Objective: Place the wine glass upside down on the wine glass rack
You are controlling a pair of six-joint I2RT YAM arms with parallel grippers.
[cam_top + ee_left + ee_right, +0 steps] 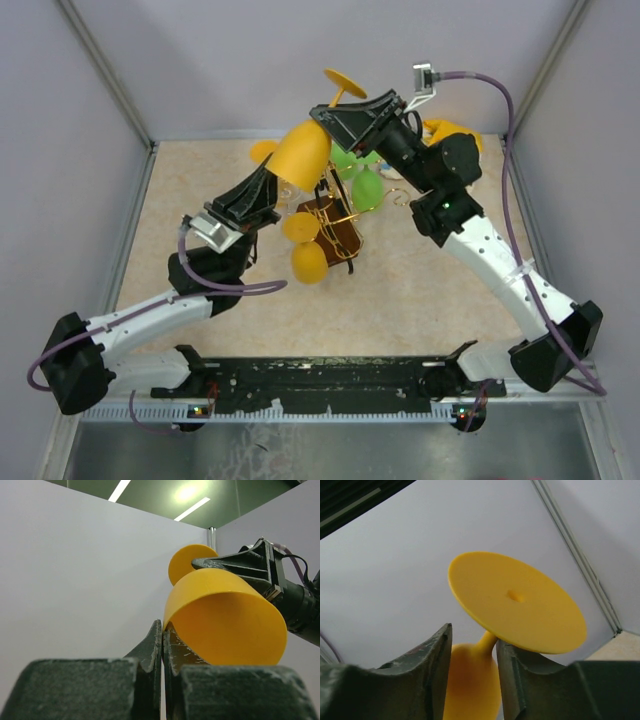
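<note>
The yellow wine glass (300, 155) is held in the air above the wine glass rack (338, 232), its bowl low and left, its foot (345, 82) high and right. My left gripper (272, 180) is shut on the bowl's rim (170, 625), one finger inside and one outside. My right gripper (325, 112) straddles the thin stem (487, 641) just under the round foot (515, 600). Its jaws stand apart: the stem lies against the right finger, with a gap to the left finger. The rack is a gold wire stand on a dark brown base.
Two yellow glasses (309, 262) and two green glasses (367, 188) hang around the rack. Another yellow object (450, 130) lies at the back right behind the right arm. Grey walls enclose the beige tabletop (430, 290).
</note>
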